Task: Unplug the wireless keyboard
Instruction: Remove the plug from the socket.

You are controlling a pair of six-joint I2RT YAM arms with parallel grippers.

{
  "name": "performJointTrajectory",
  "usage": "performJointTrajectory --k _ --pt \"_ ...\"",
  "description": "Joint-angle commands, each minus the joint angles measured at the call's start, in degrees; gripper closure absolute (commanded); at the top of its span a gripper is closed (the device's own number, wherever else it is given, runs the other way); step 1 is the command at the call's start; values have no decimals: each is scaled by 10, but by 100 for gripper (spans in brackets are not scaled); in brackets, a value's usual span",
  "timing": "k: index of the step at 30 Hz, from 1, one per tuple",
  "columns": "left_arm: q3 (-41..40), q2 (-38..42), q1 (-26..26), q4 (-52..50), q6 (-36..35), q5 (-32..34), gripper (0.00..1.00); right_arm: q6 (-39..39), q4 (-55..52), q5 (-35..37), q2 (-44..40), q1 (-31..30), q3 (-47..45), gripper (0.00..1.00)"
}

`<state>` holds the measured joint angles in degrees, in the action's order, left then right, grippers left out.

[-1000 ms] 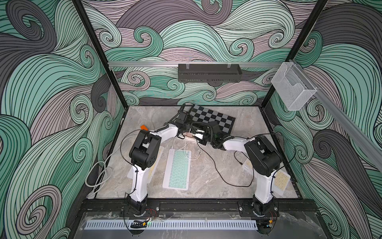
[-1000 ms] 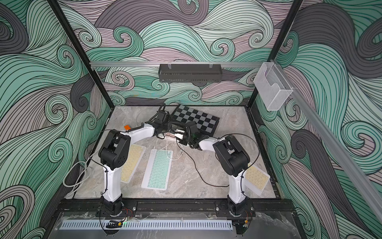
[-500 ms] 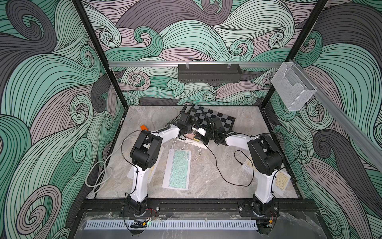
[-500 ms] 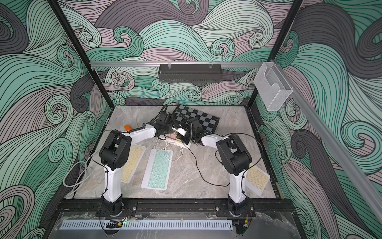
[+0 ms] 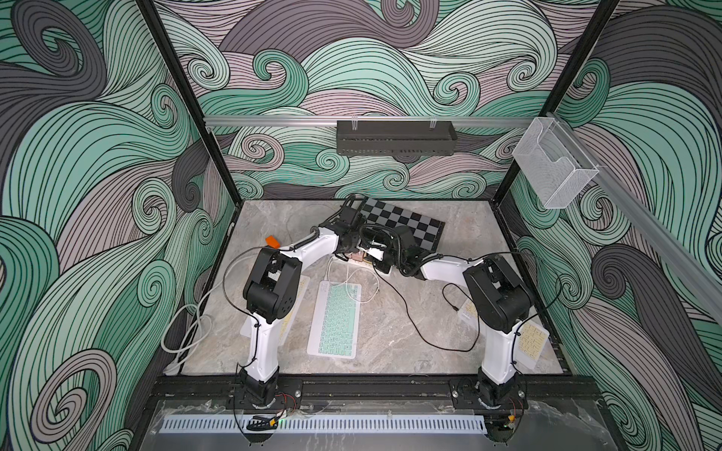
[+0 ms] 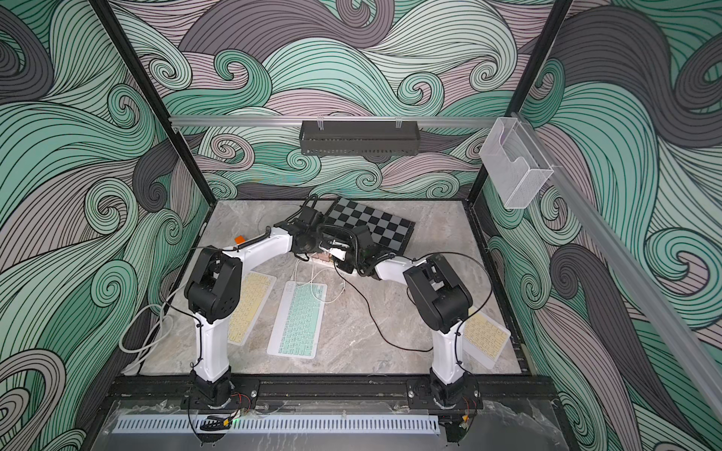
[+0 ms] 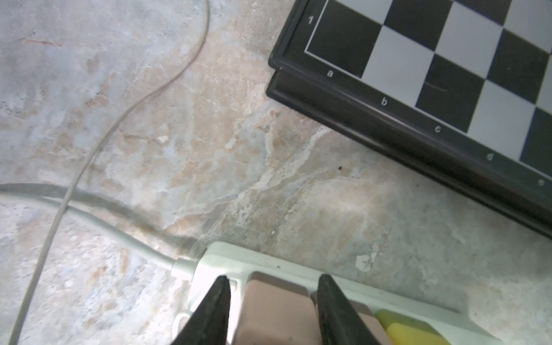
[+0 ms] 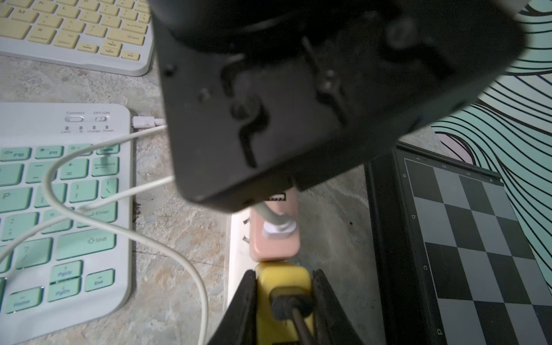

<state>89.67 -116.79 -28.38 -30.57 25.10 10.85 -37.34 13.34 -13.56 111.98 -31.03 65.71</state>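
The left claw (image 7: pixel 273 278) stands slightly open astride the pink adapter (image 7: pixel 274 309); the right claw (image 8: pixel 283 271) grips the yellow adapter (image 8: pixel 282 283) on the white power strip (image 7: pixel 268 261).

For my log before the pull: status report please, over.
Left gripper open astride pink charger. Right gripper shut on yellow charger. White cable plugged into pink charger and mint keyboard. Chessboard close beside power strip.

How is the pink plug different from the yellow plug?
The pink plug has a white cable; the yellow plug has a black cable. The right tool pinches the yellow plug; the left tool straddles the pink plug loosely. Both sit in the power strip.
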Motion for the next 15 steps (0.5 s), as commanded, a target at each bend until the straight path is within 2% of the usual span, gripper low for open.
performJointTrajectory --k 1,7,15 --pt "11 26 9 -128 -26 -31 48 -23 51 69 14 13 11 100" --pt "8 -1 6 -120 -19 -77 48 -22 44 61 14 13 20 100" --pt "25 -51 1 -107 -11 -93 49 -17 36 45 16 7 27 100"
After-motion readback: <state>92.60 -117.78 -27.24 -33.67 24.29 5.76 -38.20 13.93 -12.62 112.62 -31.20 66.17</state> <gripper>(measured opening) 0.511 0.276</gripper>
